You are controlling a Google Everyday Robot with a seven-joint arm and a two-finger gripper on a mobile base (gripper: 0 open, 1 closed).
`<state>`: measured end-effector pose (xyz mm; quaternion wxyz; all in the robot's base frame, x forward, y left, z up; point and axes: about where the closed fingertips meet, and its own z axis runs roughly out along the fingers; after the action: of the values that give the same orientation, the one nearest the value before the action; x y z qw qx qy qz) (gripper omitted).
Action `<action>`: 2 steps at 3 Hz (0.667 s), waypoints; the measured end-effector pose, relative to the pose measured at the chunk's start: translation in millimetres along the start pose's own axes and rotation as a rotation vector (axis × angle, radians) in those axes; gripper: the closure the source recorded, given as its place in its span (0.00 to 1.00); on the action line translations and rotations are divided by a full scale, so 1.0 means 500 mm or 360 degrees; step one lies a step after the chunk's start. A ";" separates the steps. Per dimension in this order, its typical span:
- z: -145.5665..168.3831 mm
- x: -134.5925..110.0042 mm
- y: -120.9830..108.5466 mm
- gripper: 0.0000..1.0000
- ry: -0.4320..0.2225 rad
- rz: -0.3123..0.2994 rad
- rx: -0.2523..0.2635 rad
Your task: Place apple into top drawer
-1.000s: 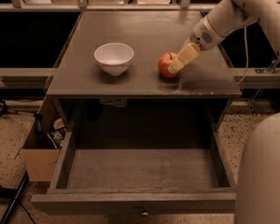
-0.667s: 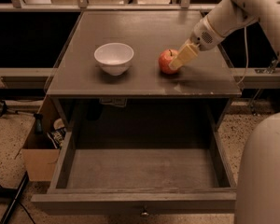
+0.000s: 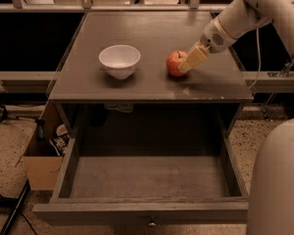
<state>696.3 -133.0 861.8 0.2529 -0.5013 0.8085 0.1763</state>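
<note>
The red-orange apple [image 3: 174,63] is at the right-middle of the cabinet top [image 3: 147,33], to the right of the white bowl. My gripper [image 3: 187,63] comes in from the upper right and is shut on the apple, with one yellowish finger [image 3: 194,58] across its right side. The apple is at or just above the surface; I cannot tell if it touches. The top drawer [image 3: 137,210] is pulled wide open below the front edge. Its inside holds nothing and its knob [image 3: 151,223] is at the bottom.
A white bowl [image 3: 119,60] stands left of the apple. My white arm [image 3: 245,13] crosses the upper right, and my white body [image 3: 277,180] fills the lower right. A cardboard box [image 3: 41,168] with clutter sits on the floor at left.
The gripper and the apple have stayed in about the same place since the earliest frame. The bowl and the drawer have not moved.
</note>
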 end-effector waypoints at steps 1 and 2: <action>0.000 0.000 0.000 1.00 0.0000 0.0000 0.0000; -0.003 -0.001 0.001 1.00 0.0005 -0.0006 -0.0001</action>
<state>695.7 -133.3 863.4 0.2519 -0.5030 0.8080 0.1753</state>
